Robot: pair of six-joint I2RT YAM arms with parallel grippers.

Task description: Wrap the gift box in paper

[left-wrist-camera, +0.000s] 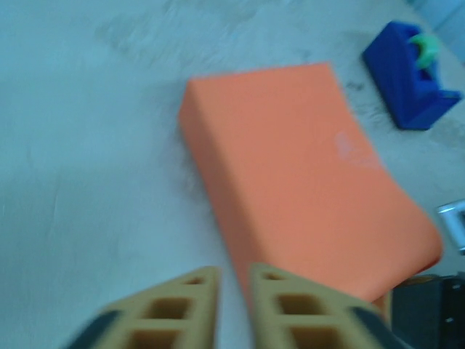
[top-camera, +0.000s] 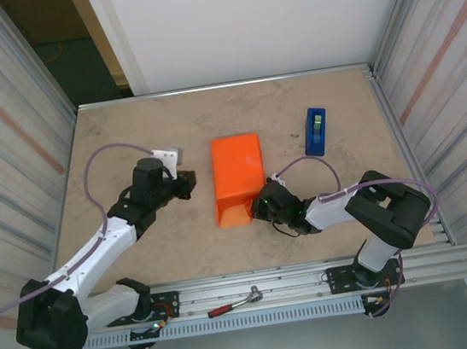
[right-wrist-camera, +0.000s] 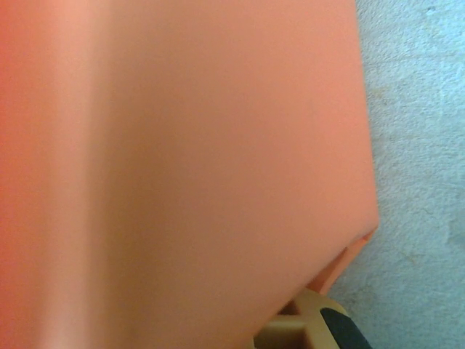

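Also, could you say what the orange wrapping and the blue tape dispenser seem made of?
The orange wrapping looks like matte paper: it holds folds and curls at its near end. The blue tape dispenser is probably moulded plastic: uniform colour, crisp edges.

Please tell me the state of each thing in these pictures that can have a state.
paper: folded over into a flat block shape, near end sagging loose.
tape dispenser: upright, apart from the paper, untouched.
left hand: shut, empty, just left of the paper.
right hand: shut, at the paper's near right corner; whether it pinches the paper is hidden.
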